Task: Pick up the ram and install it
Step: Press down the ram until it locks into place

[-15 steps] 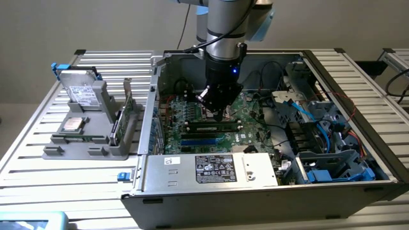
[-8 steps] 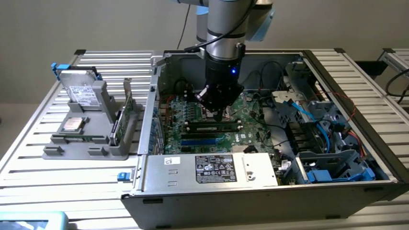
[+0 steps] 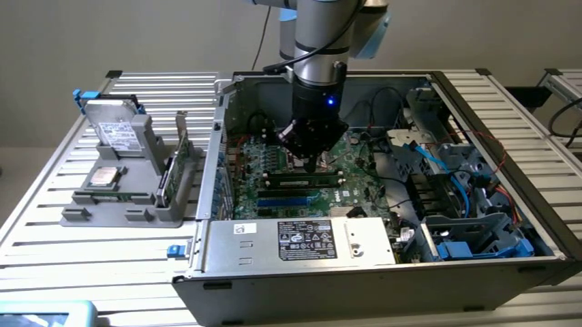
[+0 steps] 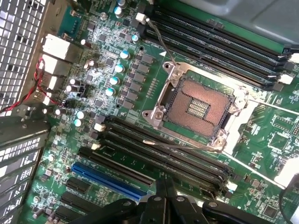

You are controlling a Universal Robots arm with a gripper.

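Grey sheet metal of the power supply (image 3: 300,240) sits nearest me, its labelled top partly blocking the motherboard (image 3: 272,160) behind it. Beyond that, the ram (image 3: 304,182) lies seated in a black slot, with the gripper (image 3: 311,165) just above it, fingers pinched together on nothing. Farther back, cables (image 3: 386,109) and the arm (image 3: 323,41) hide part of the case's rear wall.

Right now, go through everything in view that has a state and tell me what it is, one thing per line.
gripper: shut, low over the motherboard, holding nothing visible
ram: lying in a motherboard slot, just below the gripper
CPU socket: empty, pins exposed
computer case: side open
blue slot: empty
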